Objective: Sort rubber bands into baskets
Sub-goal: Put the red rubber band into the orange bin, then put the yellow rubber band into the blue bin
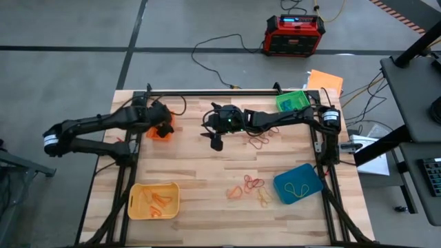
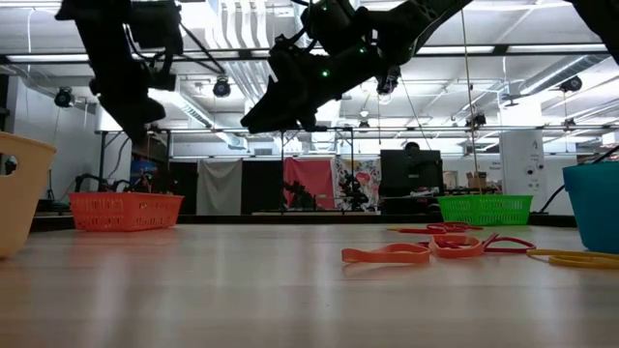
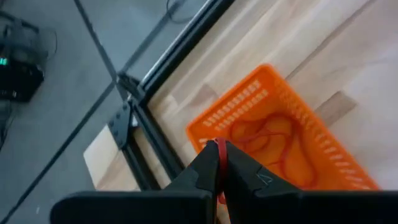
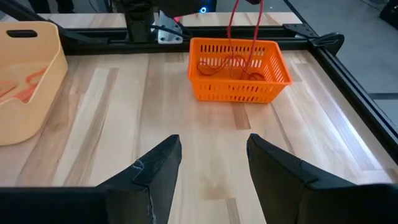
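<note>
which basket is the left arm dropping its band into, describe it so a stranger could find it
On the wooden table, look to the far edge, left side, under the left gripper. There sits the orange basket, slatted, red bands inside; it is the only orange one.

The pale planked wooden tabletop (image 4: 205,162) looks smooth with a soft sheen. The orange perforated plastic basket (image 4: 239,70) is latticed; the solid yellow plastic basket (image 4: 28,87) looks matt and smooth.
</note>
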